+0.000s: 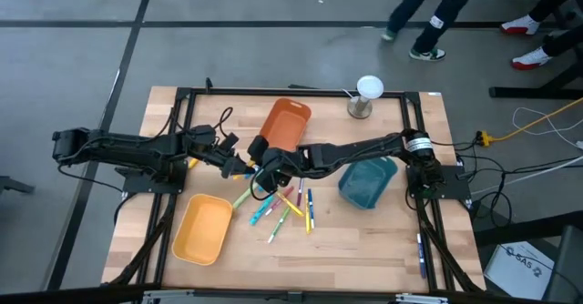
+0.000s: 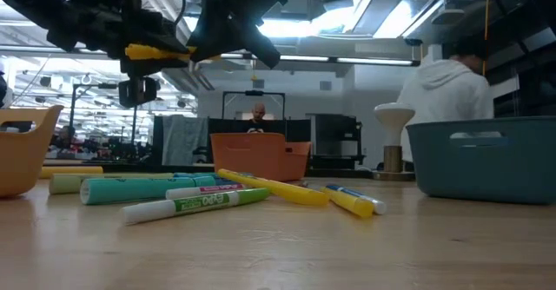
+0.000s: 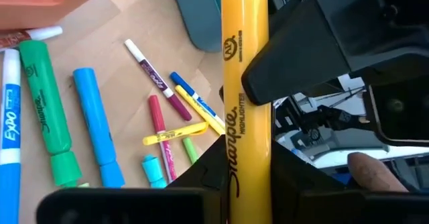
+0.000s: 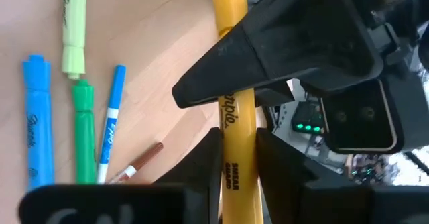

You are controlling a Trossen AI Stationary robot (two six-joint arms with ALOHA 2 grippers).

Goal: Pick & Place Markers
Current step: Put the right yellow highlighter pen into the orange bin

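Observation:
A yellow highlighter (image 2: 156, 52) hangs level above the table, between both grippers, near the table's middle (image 1: 247, 170). My left gripper (image 1: 239, 166) reaches in from the left and my right gripper (image 1: 261, 169) from the right. The left is shut on the highlighter; the right is part open around it. The other markers (image 1: 278, 208), green, blue, yellow and pink, lie flat on the wood just near of the grippers. They also show in the low view (image 2: 195, 201). My left gripper (image 3: 248, 163) pinches the highlighter's printed barrel (image 3: 247, 127) between its two fingers, which lie across it. The highlighter is lifted clear and level. My right gripper (image 4: 238, 150) is around the same barrel (image 4: 231, 120) a little farther along, its fingers (image 3: 301, 49) also across it.
An orange bin (image 1: 287, 124) stands just beyond the grippers, a yellow bin (image 1: 202, 229) at the near left and a teal bin (image 1: 369, 181) under the right arm. A white cup on a stand (image 1: 367, 93) is at the far edge. One pen (image 1: 421, 249) lies by the right edge.

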